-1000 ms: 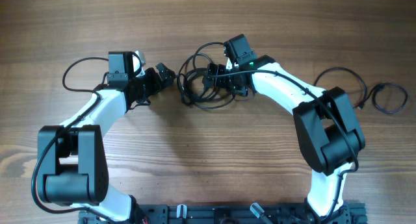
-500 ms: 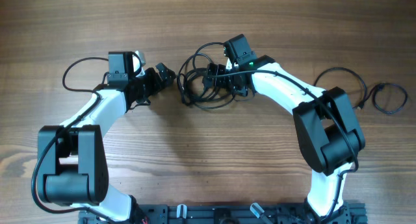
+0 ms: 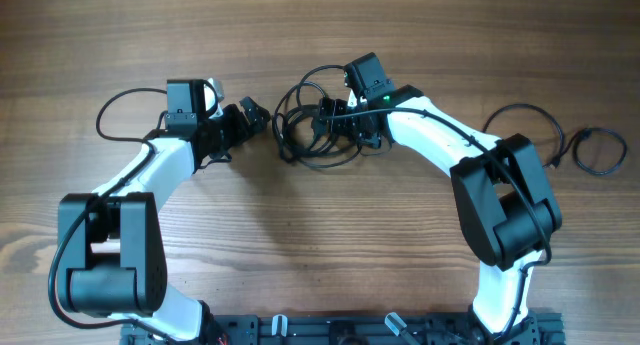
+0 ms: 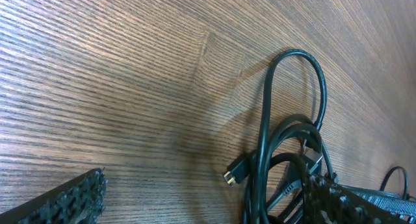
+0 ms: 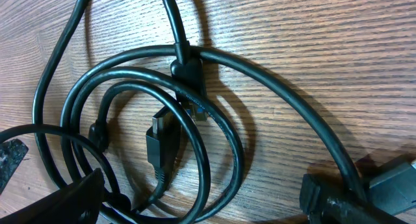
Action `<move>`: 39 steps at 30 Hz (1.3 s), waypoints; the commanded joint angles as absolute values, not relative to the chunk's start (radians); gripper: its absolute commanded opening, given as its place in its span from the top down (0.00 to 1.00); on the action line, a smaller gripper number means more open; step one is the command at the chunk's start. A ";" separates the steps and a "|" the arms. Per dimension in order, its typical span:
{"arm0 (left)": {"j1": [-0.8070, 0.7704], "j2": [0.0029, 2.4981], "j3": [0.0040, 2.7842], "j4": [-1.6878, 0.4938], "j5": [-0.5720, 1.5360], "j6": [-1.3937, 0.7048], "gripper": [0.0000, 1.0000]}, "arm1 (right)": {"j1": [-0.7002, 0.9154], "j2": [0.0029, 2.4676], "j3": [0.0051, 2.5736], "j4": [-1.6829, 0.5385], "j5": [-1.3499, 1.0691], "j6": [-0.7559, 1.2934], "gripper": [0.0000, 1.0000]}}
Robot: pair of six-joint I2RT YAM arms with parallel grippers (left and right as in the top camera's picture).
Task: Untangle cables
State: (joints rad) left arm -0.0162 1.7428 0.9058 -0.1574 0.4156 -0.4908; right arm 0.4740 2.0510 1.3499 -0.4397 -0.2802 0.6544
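Note:
The cables [image 3: 305, 125] lie as a knotted black bundle on the wood at the middle back. My left gripper [image 3: 244, 118] is open and empty just left of the bundle. In the left wrist view its fingers [image 4: 211, 204] are spread wide, and the bundle [image 4: 286, 152], with a gold-tipped plug [image 4: 234, 175], lies by the right finger. My right gripper [image 3: 342, 123] is low over the bundle's right side. In the right wrist view its fingers [image 5: 205, 208] are open, with cable loops [image 5: 162, 133] and plugs lying between them. They are not clamped on anything.
A separate small black coil [image 3: 600, 150] lies at the far right. Thicker black arm wires loop out at the left [image 3: 115, 115] and right [image 3: 525, 115]. The table is bare wood [image 3: 320, 235] in front of the bundle.

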 commanded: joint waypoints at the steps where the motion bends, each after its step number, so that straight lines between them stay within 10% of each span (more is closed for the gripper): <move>1: -0.008 1.730 0.902 -0.158 0.407 -0.485 0.00 | 0.468 2.080 1.327 -0.442 -0.247 0.657 0.00; 39: -0.008 1.730 0.902 -0.158 0.407 -0.485 0.00 | 0.468 2.080 1.327 -0.366 -0.247 0.658 0.00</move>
State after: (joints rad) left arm -0.0162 1.7428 0.9058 -0.1574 0.4156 -0.4908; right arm 0.4740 2.0529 1.3392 -0.3683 -0.2756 0.6544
